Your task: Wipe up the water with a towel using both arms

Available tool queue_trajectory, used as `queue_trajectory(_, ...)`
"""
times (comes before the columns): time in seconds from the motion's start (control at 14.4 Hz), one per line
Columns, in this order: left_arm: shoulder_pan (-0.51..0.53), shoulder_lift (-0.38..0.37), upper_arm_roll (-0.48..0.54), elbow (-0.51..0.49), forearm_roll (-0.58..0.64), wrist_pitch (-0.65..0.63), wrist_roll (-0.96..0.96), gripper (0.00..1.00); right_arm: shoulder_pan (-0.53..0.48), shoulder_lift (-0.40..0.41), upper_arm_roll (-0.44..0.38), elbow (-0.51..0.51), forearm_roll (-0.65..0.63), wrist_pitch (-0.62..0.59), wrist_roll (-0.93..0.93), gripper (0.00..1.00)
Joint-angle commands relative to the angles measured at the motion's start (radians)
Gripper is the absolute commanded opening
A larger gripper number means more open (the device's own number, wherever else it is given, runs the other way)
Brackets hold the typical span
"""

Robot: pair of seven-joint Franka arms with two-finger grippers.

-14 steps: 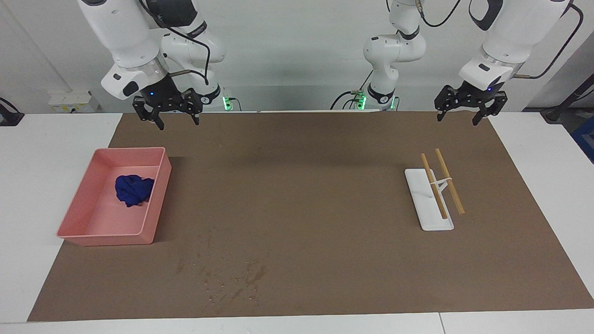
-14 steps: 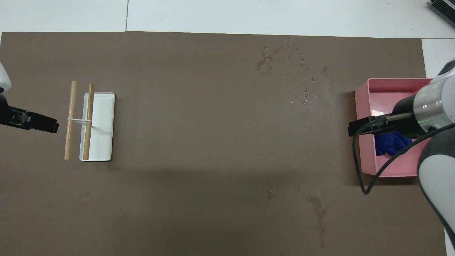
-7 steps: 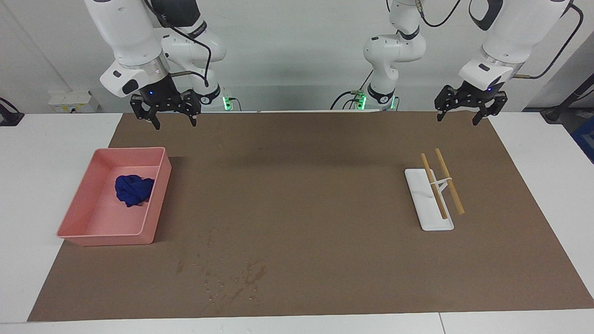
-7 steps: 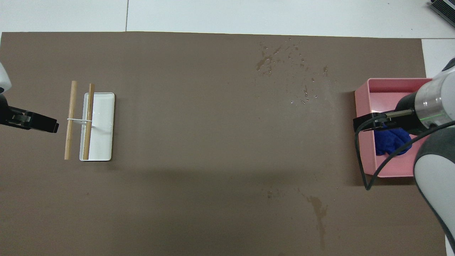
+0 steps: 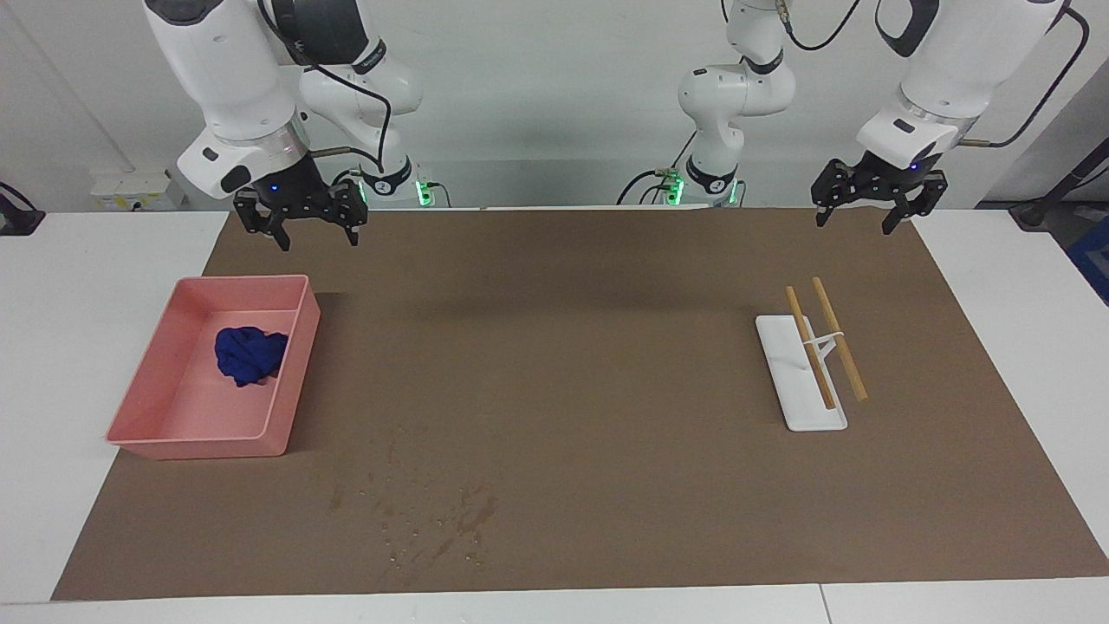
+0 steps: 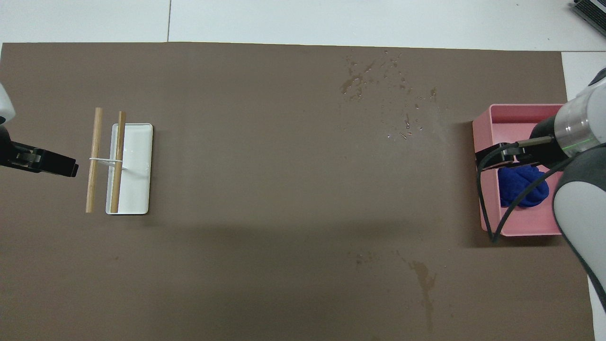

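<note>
In the pink tray [image 5: 290, 373], at the right arm's end of the table, lies the towel [image 5: 249, 354], a small blue bunch on the tray's floor. My right gripper [image 5: 297, 227] hangs in the air above the brown mat [image 5: 554, 347], close to the tray; its two fingers are spread apart and hold nothing. It is well above the towel and does not touch it. My left gripper [image 5: 871, 212] waits over the mat at the left arm's end, also spread and holding nothing. The water drops [image 5: 433, 520] lie on the mat, farther from me than the tray. A white stand [image 5: 801, 381] with two wooden sticks [image 5: 823, 347] is near my left gripper.
</note>
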State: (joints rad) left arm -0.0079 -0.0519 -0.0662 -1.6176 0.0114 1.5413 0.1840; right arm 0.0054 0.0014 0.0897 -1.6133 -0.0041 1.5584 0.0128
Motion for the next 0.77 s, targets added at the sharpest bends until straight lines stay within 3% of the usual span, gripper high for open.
queue_trajectory(0.0, 0.006, -0.029, -0.001, -0.035, 0.001, 0.016, 0.005, 1.0, -0.013, -0.018, 0.004, -0.025, -0.01, -0.011, -0.031, 1.0)
queue_trajectory(0.7, 0.006, -0.028, -0.001, -0.035, 0.001, 0.016, 0.005, 1.0, -0.007, -0.018, 0.004, -0.025, -0.008, -0.008, -0.02, 1.0)
